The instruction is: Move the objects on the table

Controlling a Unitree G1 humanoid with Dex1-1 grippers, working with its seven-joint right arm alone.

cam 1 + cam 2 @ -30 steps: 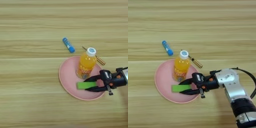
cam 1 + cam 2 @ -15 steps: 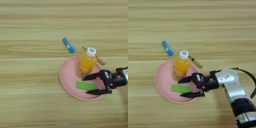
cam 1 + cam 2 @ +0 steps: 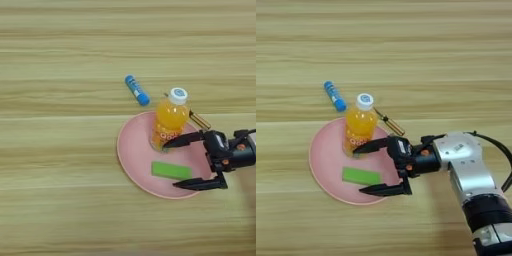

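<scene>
Green block (image 3: pixel 171 170): lay flat on the pink plate (image 3: pixel 132 150), long axis running left-right.
Fingers: I saw my right gripper (image 3: pixel 374 168) spread wide, holding nothing.
Relation: block sat between the fingertips, apart.
Bottle (image 3: pixel 359 125): upright on plate.
Blue stick (image 3: pixel 137 90): on tabletop (image 3: pixel 50 125).

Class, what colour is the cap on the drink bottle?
White, on the orange-drink bottle; clearest in the left eye view.

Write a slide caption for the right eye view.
Open right gripper beside green block and orange bottle on pink plate.
</scene>
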